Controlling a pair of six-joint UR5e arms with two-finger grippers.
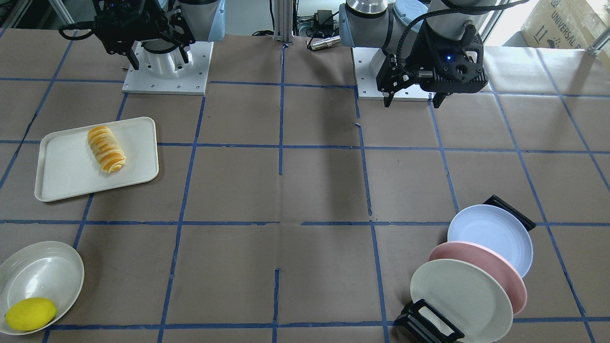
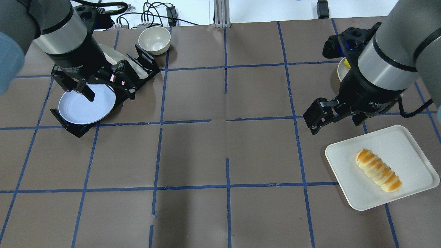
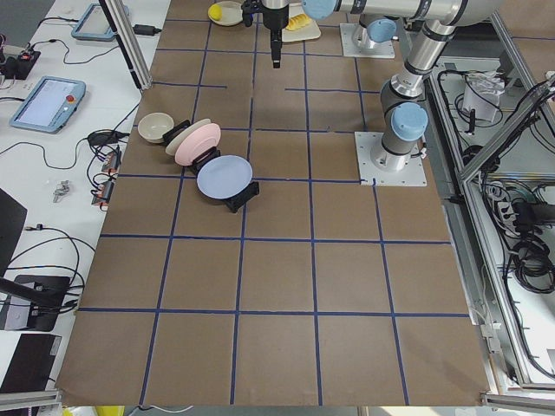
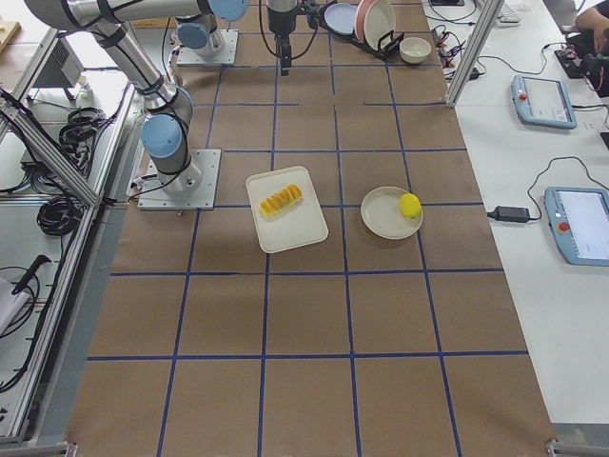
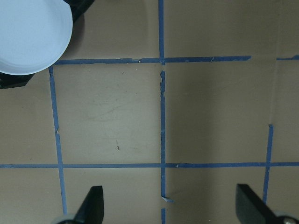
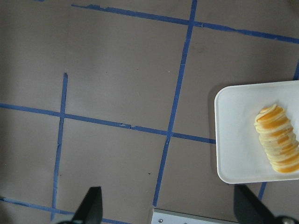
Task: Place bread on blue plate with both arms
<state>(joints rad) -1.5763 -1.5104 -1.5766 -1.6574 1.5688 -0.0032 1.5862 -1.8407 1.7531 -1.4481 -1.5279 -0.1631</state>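
Note:
The bread, a golden-orange roll with cream stripes, lies on a cream-white tray on the robot's right side; it also shows in the overhead view and the right wrist view. The blue plate leans in a black rack on the robot's left side, and shows in the overhead view and the left wrist view. My left gripper is open and empty, raised high near the rack. My right gripper is open and empty, raised beside the tray.
A pink plate and a cream-white plate lean in the same rack. A small bowl stands behind it. A shallow bowl with a yellow lemon sits beyond the tray. Blue tape lines cross the brown table.

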